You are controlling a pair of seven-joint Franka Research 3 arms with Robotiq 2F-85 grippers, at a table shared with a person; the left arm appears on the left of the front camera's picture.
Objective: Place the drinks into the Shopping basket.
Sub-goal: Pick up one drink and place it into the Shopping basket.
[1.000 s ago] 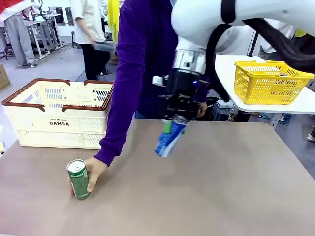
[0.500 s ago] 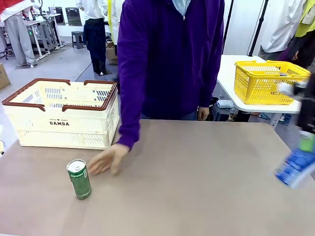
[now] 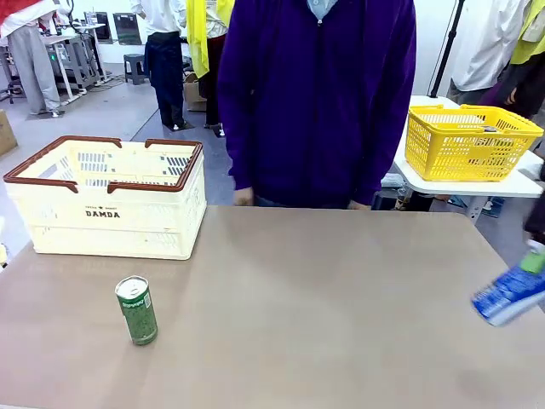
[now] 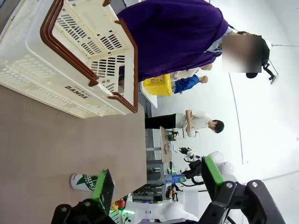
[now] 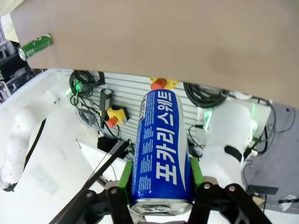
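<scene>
The green can (image 3: 136,310) stands upright on the table's near left, in front of the cream Shopping basket (image 3: 106,196) marked DAMDA. At the right edge the blue can (image 3: 509,296) hangs tilted above the table, with my right gripper (image 3: 533,259) shut on it. The right wrist view has the blue can (image 5: 161,149) clamped between the green pads of the right gripper (image 5: 161,179), and the green can (image 5: 35,46) far off. My left gripper (image 4: 159,182) is open with nothing between its fingers; the green can (image 4: 84,181) and the basket (image 4: 70,60) lie beyond it.
A person in a purple top (image 3: 319,102) stands at the table's far edge, hands drawn back at the sides. A yellow mesh basket (image 3: 468,141) sits on a white side table at the back right. Bare tabletop (image 3: 324,315) stretches between the two cans.
My right arm has swung from the table's middle to the right edge, carrying the blue can. The person's hand has let go of the green can and pulled back.
</scene>
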